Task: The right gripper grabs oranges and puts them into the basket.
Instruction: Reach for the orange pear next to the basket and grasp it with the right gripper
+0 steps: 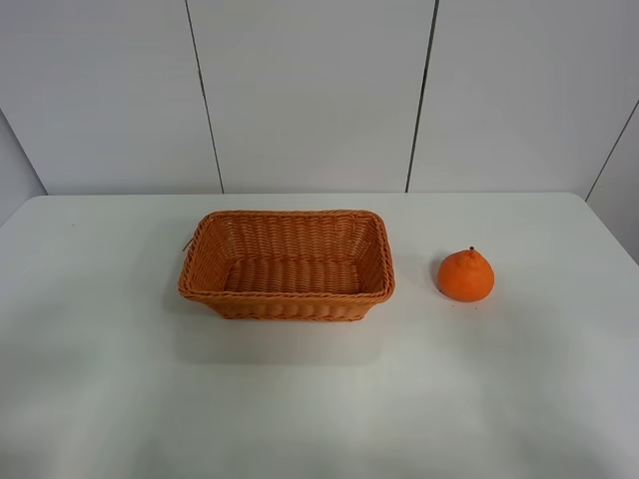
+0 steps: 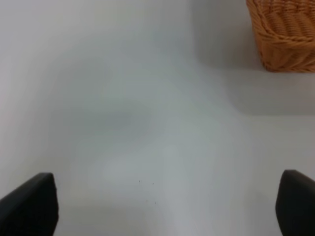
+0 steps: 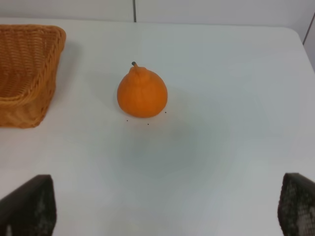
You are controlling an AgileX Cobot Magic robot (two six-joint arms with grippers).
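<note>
Right claw [image 3: 162,209] is spread wide and holds nothing. I've got both tips low in its wrist view, with the orange [image 1: 465,275] on the table [image 1: 319,399] ahead of it. It sits upright, stem up, between the basket [image 1: 287,265] and the table's right edge, apart from both. Basket is mid-table, a little nearer the far edge. Left claw [image 2: 163,206] is also spread wide, gripping nothing.
</note>
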